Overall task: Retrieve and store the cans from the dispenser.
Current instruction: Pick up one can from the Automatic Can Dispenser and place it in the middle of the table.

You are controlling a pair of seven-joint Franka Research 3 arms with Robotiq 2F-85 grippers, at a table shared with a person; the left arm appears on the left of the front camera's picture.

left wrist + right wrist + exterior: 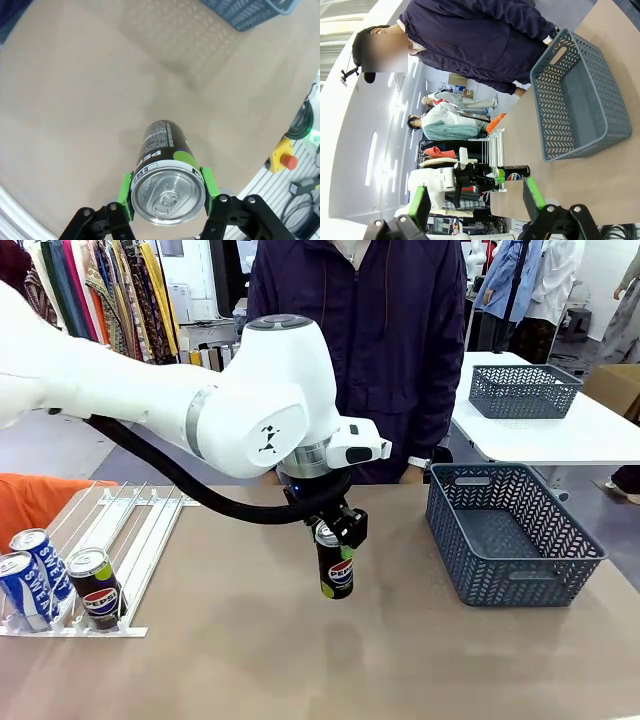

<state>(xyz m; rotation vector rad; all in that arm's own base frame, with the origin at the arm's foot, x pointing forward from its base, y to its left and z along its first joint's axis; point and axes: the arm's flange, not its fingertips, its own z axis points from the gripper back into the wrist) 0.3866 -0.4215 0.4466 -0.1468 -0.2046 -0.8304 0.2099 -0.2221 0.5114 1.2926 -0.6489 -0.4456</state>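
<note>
Green pads (124, 197) of the left gripper (167, 195) were clamped on the black Pepsi can (162, 145) just below its silver top. The can hung upright over bare table (250, 670) at the middle of the front view. That high, narrow hold looked like the weak spot: a quick swing could rock the smooth can between the pads or let it slide out, and it would fall and roll. The right gripper (476, 200) had its jaws spread with nothing between them.

At lower left, the white dispenser (140, 530) held three more cans at its low end: two blue SWEAT cans (42, 560) and a second Pepsi can (95, 588). The arm's black hose (180, 485) drooped just above the far end of the rails and might snag there on a return reach.

Right of centre, the dark grey lattice basket (450, 530) sat empty. If the can were carried low, its green base would likely strike the wall facing it. Open tabletop lay between can and basket, with more room toward the bottom of the frame. Farther back, a person (390, 340) stood against the table's far edge with a hand (415, 472) near the basket's corner, which left little margin behind.
</note>
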